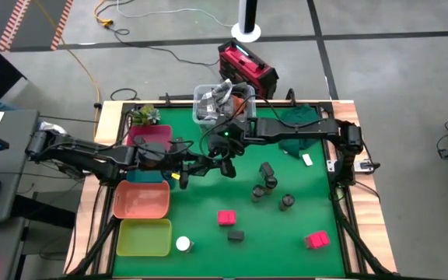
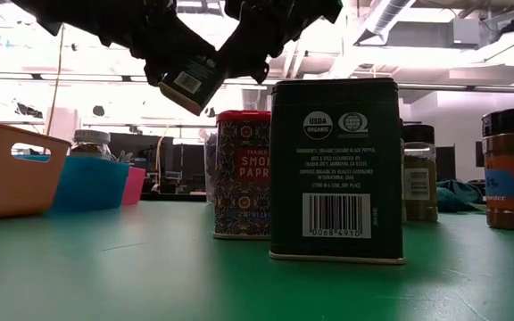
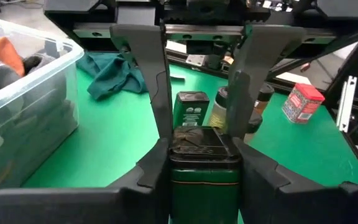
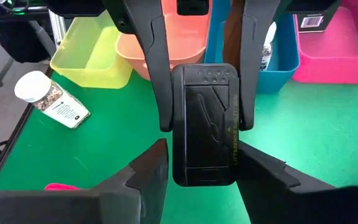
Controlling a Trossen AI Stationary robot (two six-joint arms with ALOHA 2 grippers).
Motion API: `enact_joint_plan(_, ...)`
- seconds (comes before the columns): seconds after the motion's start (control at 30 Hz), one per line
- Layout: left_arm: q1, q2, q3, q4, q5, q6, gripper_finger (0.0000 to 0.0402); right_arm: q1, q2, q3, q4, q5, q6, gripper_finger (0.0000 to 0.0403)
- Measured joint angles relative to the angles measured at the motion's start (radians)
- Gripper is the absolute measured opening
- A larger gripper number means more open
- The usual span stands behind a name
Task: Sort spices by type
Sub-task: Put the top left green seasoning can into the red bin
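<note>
While both arms meet above the middle of the green worktop [image 1: 302,187], one black rectangular box [image 2: 190,83] hangs tilted in the air between them. The left gripper [image 3: 204,162] has its jaws closed on one end, and the right gripper [image 4: 202,146] has its jaws pressed against the sides of the other end. If either releases before the other's hold is firm, the smooth tin could slip, drop and topple the pink-red box [image 1: 225,218] and the second black tin [image 1: 236,235] standing nearby. If both pull together, it may twist free. The orange tray [image 1: 141,200] waits at the left edge, and a white-topped jar [image 1: 183,244] lies unsorted.
</note>
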Motion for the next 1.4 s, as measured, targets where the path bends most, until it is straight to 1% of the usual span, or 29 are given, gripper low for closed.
enact_joint_plan(0.17, 0.0, -0.004, 0.0, -0.008, -0.009, -0.008, 0.0134, -0.019, 0.0, 0.0, -0.002, -0.002, 0.058, 0.0236)
enact_joint_plan(0.3, 0.0, -0.004, 0.0, -0.012, -0.01, -0.009, 0.0135, -0.045, 0.0, 0.004, -0.011, -0.052, 0.084, 0.0275)
enact_joint_plan(0.47, 0.0, -0.004, 0.0, -0.013, -0.011, -0.01, 0.0136, -0.054, -0.001, 0.045, -0.071, -0.05, 0.052, 0.032)
enact_joint_plan(0.57, 0.0, -0.019, 0.0, -0.041, -0.029, -0.01, 0.0136, -0.058, -0.001, 0.081, -0.126, -0.012, 0.02, 0.0332)
enact_joint_plan(0.67, 0.001, -0.057, 0.0, -0.102, -0.078, -0.009, 0.0136, -0.073, -0.001, 0.123, -0.188, 0.052, -0.006, 0.0331)
enact_joint_plan(0.73, 0.001, -0.094, -0.001, -0.16, -0.126, -0.01, 0.0136, -0.08, -0.002, 0.141, -0.214, 0.085, -0.019, 0.0327)
enact_joint_plan(0.83, 0.001, -0.168, -0.001, -0.268, -0.222, -0.015, 0.0137, -0.087, -0.002, 0.147, -0.217, 0.09, -0.028, 0.0321)
enact_joint_plan(1.0, 0.001, -0.284, -0.001, -0.462, -0.378, -0.093, 0.0137, -0.076, -0.002, 0.147, -0.214, 0.113, -0.028, 0.0316)
enact_joint_plan(1.1, 0.001, -0.335, -0.001, -0.607, -0.462, -0.17, 0.0137, -0.07, -0.002, 0.147, -0.211, 0.114, -0.031, 0.0315)
enact_joint_plan(1.23, 0.001, -0.364, -0.004, -0.743, -0.588, -0.304, 0.0137, -0.07, -0.002, 0.147, -0.208, 0.115, -0.029, 0.0315)
enact_joint_plan(1.4, 0.001, -0.34, -0.04, -0.768, -0.781, -0.464, 0.0137, -0.068, -0.002, 0.147, -0.203, 0.115, -0.027, 0.0315)
